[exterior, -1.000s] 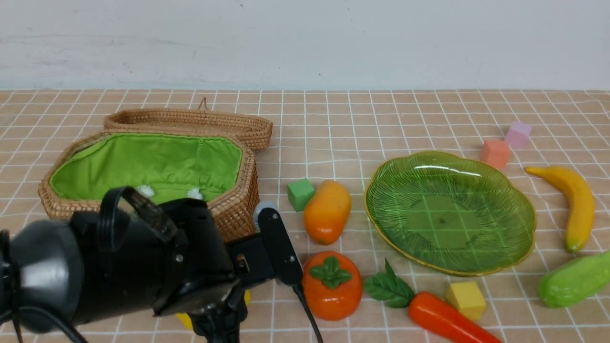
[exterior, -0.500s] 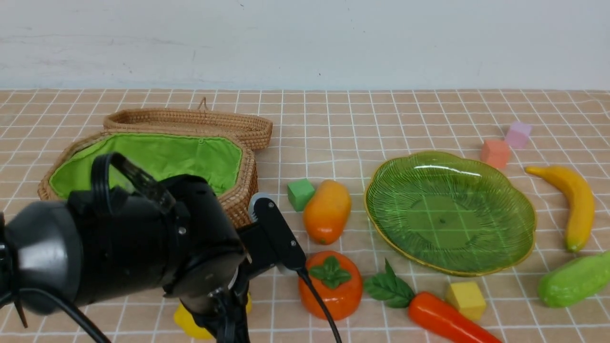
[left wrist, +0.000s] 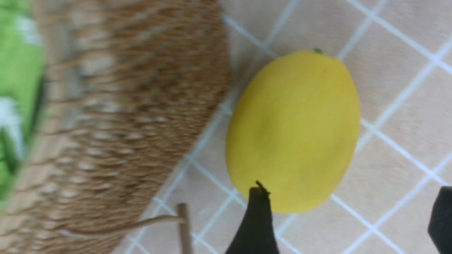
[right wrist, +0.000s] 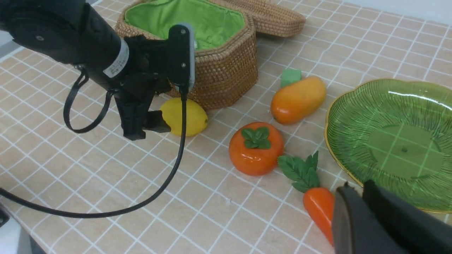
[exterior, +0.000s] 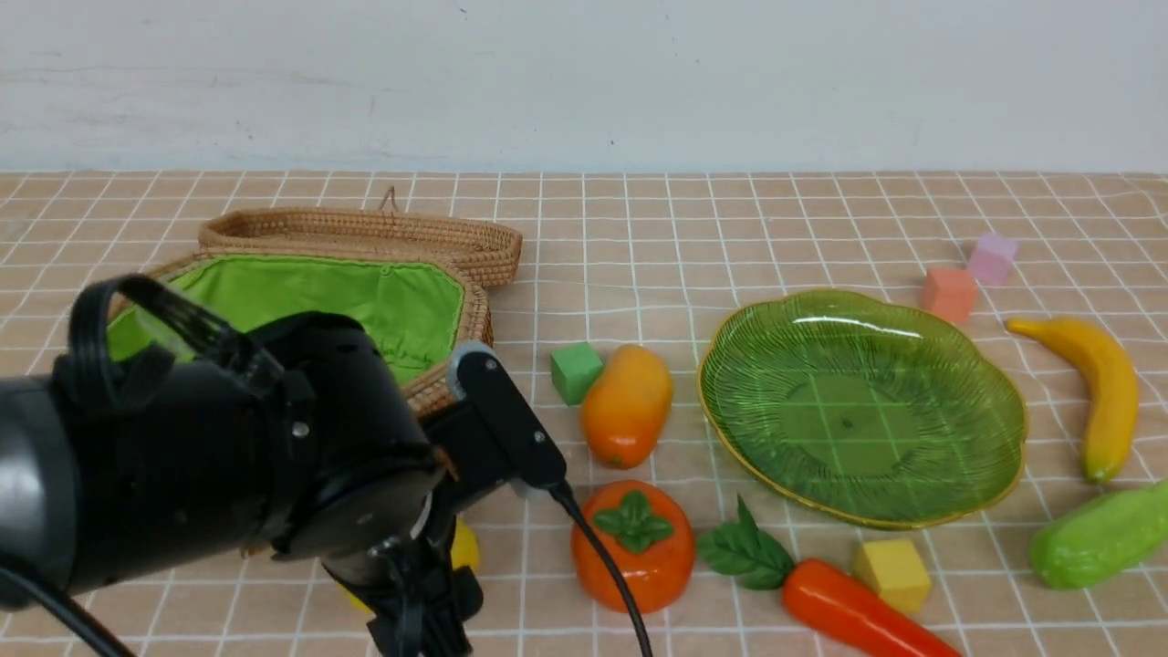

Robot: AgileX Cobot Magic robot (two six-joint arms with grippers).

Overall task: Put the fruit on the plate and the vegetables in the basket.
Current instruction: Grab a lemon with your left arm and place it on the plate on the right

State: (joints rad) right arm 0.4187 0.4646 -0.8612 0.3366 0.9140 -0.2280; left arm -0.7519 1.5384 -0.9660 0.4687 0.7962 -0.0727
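Observation:
A yellow lemon (left wrist: 293, 130) lies on the cloth against the wicker basket (exterior: 474, 315). My left gripper (left wrist: 349, 211) is open just short of it; one fingertip (left wrist: 257, 211) overlaps the lemon's edge, and part of the lemon shows between the jaws. From the right wrist the lemon (right wrist: 183, 116) sits beside the left gripper (right wrist: 148, 123). The mango (exterior: 627, 404), persimmon (exterior: 634, 547), carrot (exterior: 849, 611), banana (exterior: 1095, 383) and green gourd (exterior: 1100, 538) lie on the cloth around the bare green plate (exterior: 862, 406). My right gripper (right wrist: 353, 190) is shut on nothing, above the carrot (right wrist: 317, 208).
The basket's lid (exterior: 365, 233) lies folded back behind it, and its green lining (exterior: 365, 301) shows. Foam cubes sit about: green (exterior: 575, 370) by the mango, yellow (exterior: 892, 573) near the carrot, orange (exterior: 947, 294) and lilac (exterior: 992, 257) behind the plate. A black cable (right wrist: 176, 158) hangs from the left wrist.
The left arm has risen a little beside the basket's near corner. More of the lemon shows to the right of its fingers. The persimmon has not moved.

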